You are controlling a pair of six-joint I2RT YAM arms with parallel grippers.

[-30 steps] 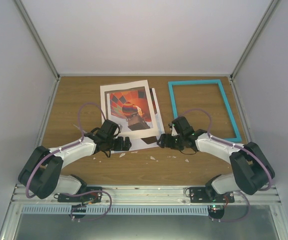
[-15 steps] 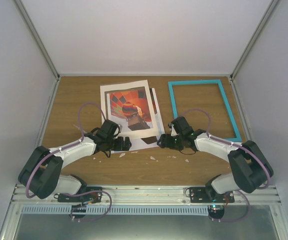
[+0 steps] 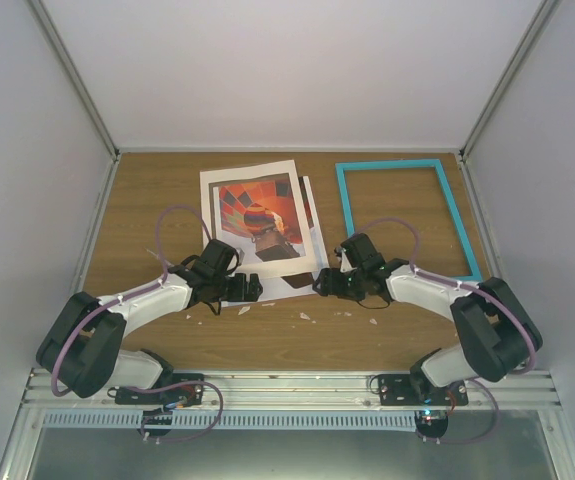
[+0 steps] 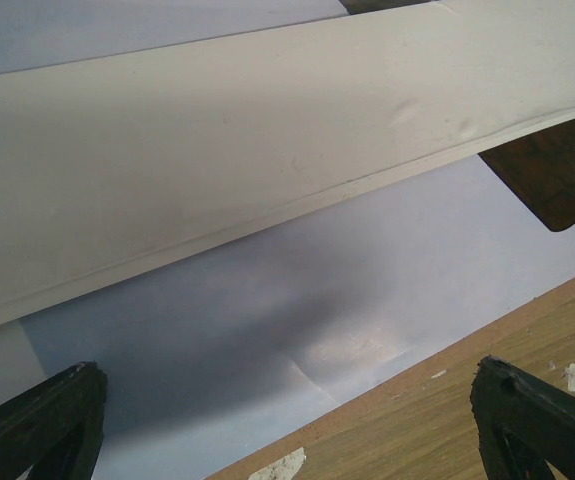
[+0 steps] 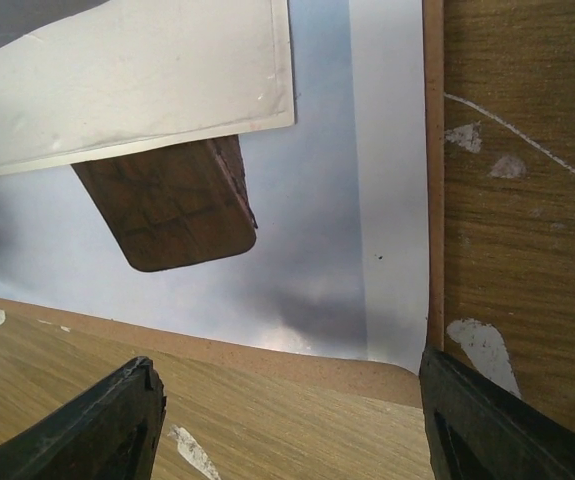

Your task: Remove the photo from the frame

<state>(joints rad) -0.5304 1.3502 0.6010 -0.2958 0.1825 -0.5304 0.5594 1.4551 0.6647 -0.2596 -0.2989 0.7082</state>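
The photo [image 3: 257, 215], an orange-red balloon print with a white edge, lies flat at the table's middle back on top of other pale sheets. The turquoise frame [image 3: 387, 163] lies to its right with only bare table inside it. My left gripper [image 3: 252, 288] is open at the stack's near left edge. In the left wrist view its fingers [image 4: 37, 420] flank a pale sheet [image 4: 367, 300] under a lifted white edge [image 4: 267, 150]. My right gripper [image 3: 322, 283] is open at the stack's near right corner, over a fibreboard backing's edge [image 5: 267, 355] and the brown balloon basket printed on the lower sheet.
Small white paper scraps [image 3: 305, 316] lie on the wood table between the two grippers. White walls close in the back and both sides. The frame's right rail lies close to the right wall.
The right arm's elbow has shifted a little to the left and its jaws have narrowed slightly. The left arm, the photo and the frame have not moved.
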